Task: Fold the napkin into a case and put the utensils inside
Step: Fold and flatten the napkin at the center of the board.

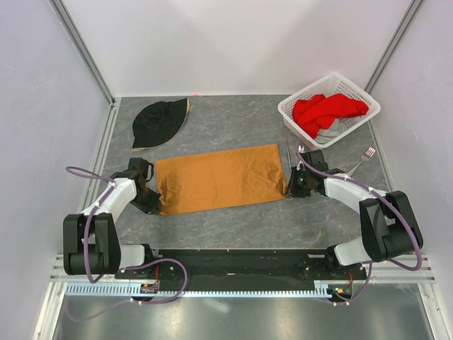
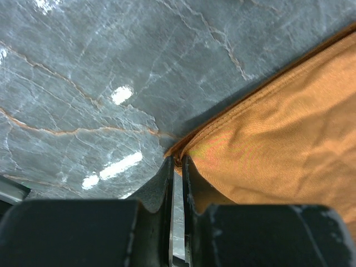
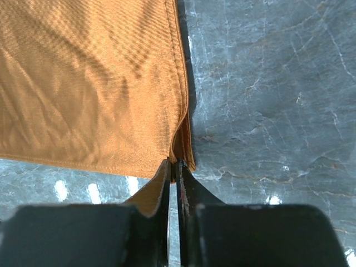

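Note:
The orange-brown napkin [image 1: 219, 177] lies flat on the grey table as a wide, doubled rectangle. My left gripper [image 1: 154, 204] is at its near left corner. In the left wrist view the napkin [image 2: 278, 128] has that corner pinched between the tips of the left gripper [image 2: 177, 161]. My right gripper [image 1: 291, 188] is at the near right corner. The right wrist view shows the layered hem of the napkin [image 3: 83, 83] caught in the narrow slit of the right gripper [image 3: 173, 164]. A silver fork [image 1: 363, 160] lies behind the right arm. A thin grey metal piece [image 1: 287, 157] lies by the napkin's right edge.
A black hat [image 1: 159, 122] lies at the back left. A white basket [image 1: 290, 113] holding a red cloth [image 1: 325, 110] stands at the back right. White walls close in the table on three sides.

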Controlling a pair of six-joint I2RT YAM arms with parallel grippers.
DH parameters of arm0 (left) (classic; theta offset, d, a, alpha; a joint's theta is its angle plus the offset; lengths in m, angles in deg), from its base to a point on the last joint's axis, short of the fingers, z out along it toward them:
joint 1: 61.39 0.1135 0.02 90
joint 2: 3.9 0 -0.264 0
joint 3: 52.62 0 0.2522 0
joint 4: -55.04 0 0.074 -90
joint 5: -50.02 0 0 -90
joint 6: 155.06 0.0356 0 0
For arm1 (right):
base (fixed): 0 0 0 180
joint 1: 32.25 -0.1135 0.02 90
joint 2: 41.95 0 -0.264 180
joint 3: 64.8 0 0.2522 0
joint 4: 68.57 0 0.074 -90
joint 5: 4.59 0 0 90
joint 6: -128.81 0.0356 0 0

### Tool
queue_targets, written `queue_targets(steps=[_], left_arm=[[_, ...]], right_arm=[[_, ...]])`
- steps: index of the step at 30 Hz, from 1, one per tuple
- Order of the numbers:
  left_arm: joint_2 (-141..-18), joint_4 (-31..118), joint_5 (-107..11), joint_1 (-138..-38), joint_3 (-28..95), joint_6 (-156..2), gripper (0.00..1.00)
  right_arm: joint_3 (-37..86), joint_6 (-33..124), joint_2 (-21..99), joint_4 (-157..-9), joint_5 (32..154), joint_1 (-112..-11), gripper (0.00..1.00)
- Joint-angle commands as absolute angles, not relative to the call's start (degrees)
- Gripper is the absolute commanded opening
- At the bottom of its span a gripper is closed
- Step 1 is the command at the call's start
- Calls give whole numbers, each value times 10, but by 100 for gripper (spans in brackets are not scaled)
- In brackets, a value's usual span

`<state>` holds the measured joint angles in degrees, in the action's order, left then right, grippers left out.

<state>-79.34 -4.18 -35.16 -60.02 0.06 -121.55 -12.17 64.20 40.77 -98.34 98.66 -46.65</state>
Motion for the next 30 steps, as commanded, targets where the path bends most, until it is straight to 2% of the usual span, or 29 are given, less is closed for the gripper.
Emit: queue_targets(steps=[1, 2, 4, 5, 8, 10, 12, 14, 15, 20, 27, 30], left_arm=[[-738, -76, -363, -601, 1, -1248, 13], [-721, -87, -374, -600, 3, -1253, 31], [-672, -104, -389, -597, 10, -1258, 50], [-656, -125, -398, -590, 17, -1255, 63], [-608, -143, -389, -587, 45, -1251, 65], [-597, -132, -387, -587, 60, -1247, 65], [-613, -71, -415, -587, 56, -1224, 54], [-659, -9, -471, -587, 54, -1204, 36], [-677, 9, -484, -588, 52, -1197, 33], [-757, 61, -504, -589, 45, -1180, 20], [-804, 88, -465, -588, 18, -1138, 11], [-726, 102, -483, -590, -2, -1123, 17]], right_arm=[[-111, 638, 373, -1005, 995, -464, 14], [-103, 634, 355, -1016, 996, -465, 17], [-97, 631, 330, -1041, 993, -464, 29], [-92, 626, 309, -1047, 984, -464, 32], [-78, 619, 284, -1069, 984, -464, 47], [-69, 617, 286, -1066, 977, -465, 55], [-52, 609, 313, -1050, 981, -464, 54], [-45, 615, 349, -1019, 995, -465, 47], [-44, 623, 360, -1006, 1020, -464, 41], [-70, 640, 413, -936, 1040, -464, 29], [-152, 639, 446, -887, 1004, -465, 21], [-197, 657, 421, -890, 1007, -465, 20]])
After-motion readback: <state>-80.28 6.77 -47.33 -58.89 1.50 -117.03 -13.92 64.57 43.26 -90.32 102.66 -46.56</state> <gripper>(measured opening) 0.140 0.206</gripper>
